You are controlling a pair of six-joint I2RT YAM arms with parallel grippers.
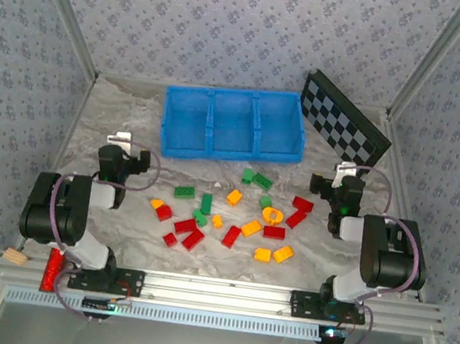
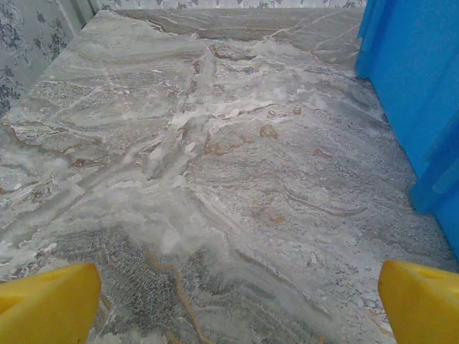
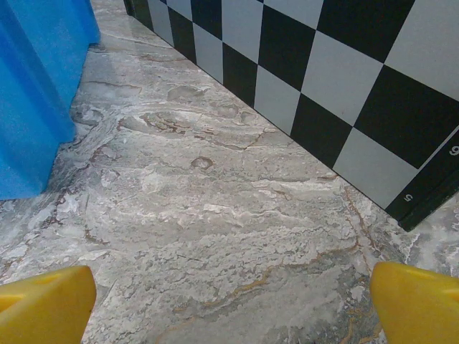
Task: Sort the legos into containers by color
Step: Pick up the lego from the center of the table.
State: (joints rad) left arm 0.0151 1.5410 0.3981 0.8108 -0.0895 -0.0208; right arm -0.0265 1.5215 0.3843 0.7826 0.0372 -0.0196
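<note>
We see left gripper (image 1: 121, 137), right gripper (image 1: 347, 169) both released. Legos (image 1: 233, 215) lie between them, basewards; red brick (image 1: 302, 204) nearest right gripper.

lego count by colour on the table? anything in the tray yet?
Red legos: 8
Green legos: 6
Orange-yellow legos: 7
Total: 21, all loose on the table, with none in the blue tray. A few are small and bunched together, so a count could be off by one.
</note>
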